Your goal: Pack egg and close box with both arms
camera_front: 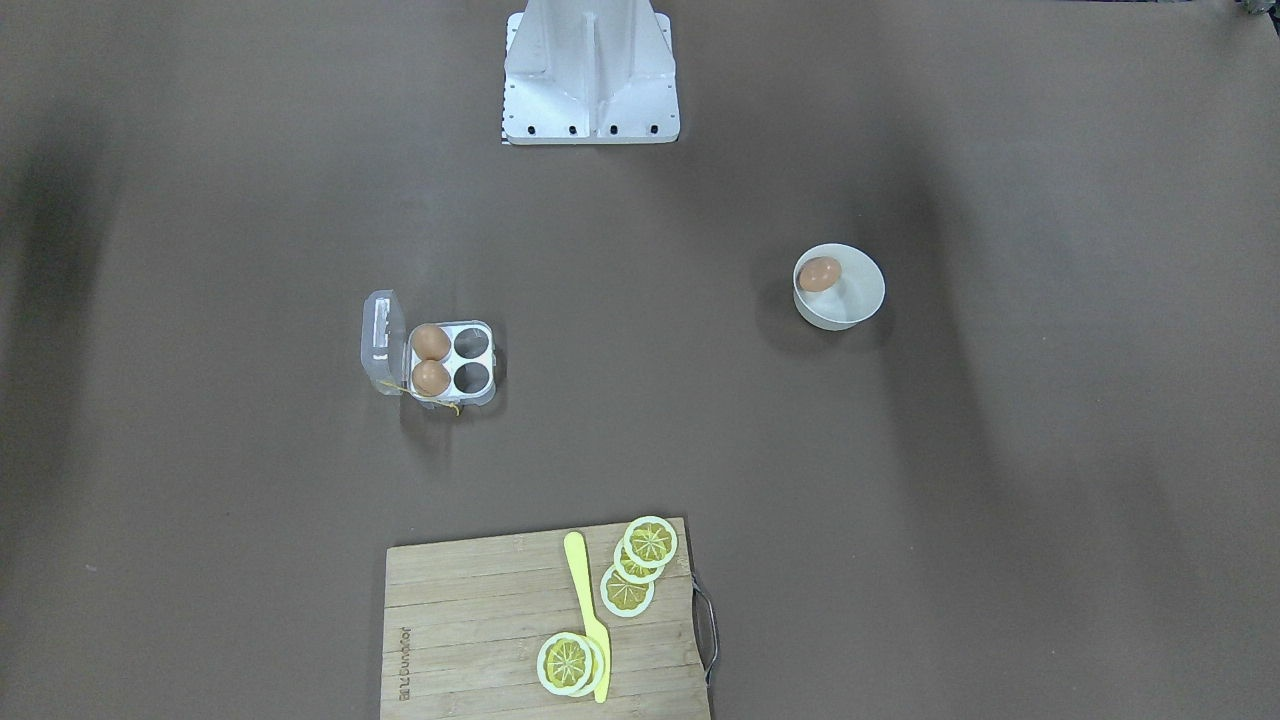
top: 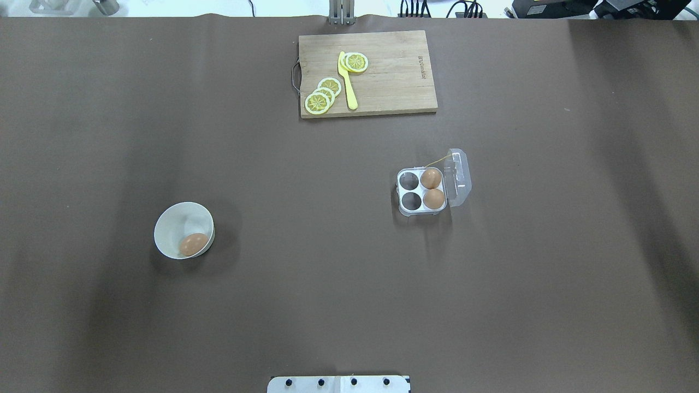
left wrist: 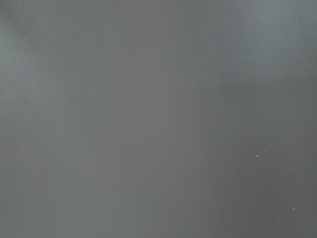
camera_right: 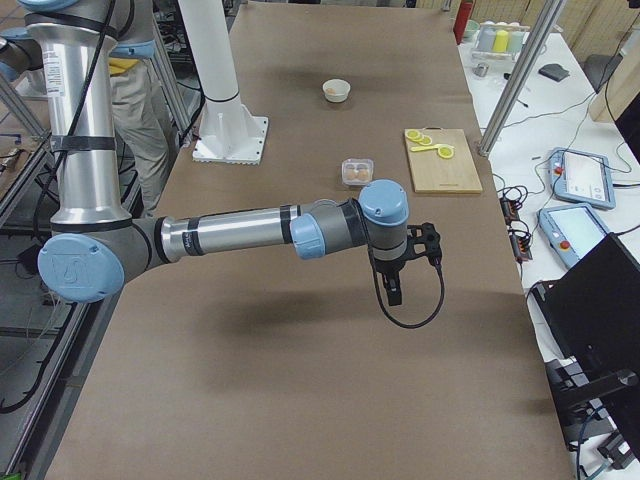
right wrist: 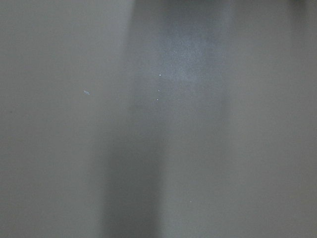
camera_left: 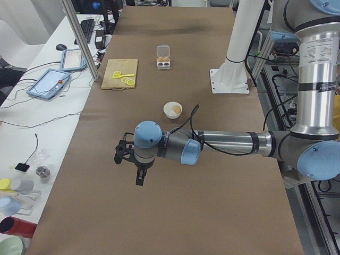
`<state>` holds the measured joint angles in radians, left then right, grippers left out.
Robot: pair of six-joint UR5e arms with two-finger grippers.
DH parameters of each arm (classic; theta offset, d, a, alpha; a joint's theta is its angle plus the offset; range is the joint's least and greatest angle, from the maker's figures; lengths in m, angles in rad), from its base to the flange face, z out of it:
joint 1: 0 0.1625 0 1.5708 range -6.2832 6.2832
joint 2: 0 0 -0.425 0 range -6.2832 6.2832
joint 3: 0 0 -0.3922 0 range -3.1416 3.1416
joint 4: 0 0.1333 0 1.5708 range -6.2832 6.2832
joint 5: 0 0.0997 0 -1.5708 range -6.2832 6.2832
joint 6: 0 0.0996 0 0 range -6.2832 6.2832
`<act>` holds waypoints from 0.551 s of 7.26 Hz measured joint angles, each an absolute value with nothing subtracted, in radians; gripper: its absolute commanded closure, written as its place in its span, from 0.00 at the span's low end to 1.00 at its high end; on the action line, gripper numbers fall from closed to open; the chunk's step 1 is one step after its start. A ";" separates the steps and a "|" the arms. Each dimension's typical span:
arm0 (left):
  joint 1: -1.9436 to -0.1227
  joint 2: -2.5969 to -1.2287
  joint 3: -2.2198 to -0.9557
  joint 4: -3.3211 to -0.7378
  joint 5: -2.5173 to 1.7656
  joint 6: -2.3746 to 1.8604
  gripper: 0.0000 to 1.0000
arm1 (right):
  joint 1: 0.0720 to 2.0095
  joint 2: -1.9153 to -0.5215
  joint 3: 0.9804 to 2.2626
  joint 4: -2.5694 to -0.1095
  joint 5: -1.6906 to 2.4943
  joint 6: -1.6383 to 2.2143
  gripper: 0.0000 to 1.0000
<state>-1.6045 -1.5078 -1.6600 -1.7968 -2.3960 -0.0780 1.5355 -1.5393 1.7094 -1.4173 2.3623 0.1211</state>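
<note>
Egg (top: 193, 244) sits in the bowl (top: 172, 226) on my left arm's side, and the box (top: 420, 191) lies open with two free cells. I see the left gripper (camera_left: 139, 179) and right gripper (camera_right: 393, 292) parked wide, both holding nothing, but I can't tell their opening.

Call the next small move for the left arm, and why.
Probably swing the left end effector over the bowl, above the egg. It hangs over bare table, well short of the bowl, and its wrist view shows only table. The box has its lid open and two cells empty, so the lone egg is likely the first pick.
</note>
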 measured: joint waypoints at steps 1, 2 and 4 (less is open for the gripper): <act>-1.605 -1.510 -1.662 -1.796 -2.396 -0.083 0.03 | 1.536 -1.539 1.710 -1.417 2.362 0.121 0.00; -1.605 -1.513 -1.664 -1.798 -2.395 -0.092 0.02 | 1.536 -1.540 1.710 -1.417 2.362 0.121 0.00; -1.606 -1.513 -1.668 -1.805 -2.397 -0.096 0.02 | 1.536 -1.541 1.712 -1.417 2.364 0.139 0.00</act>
<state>-1.6059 -1.5127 -1.6676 -1.8049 -2.3970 -0.0965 1.5358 -1.5414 1.7120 -1.4174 2.3644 0.1395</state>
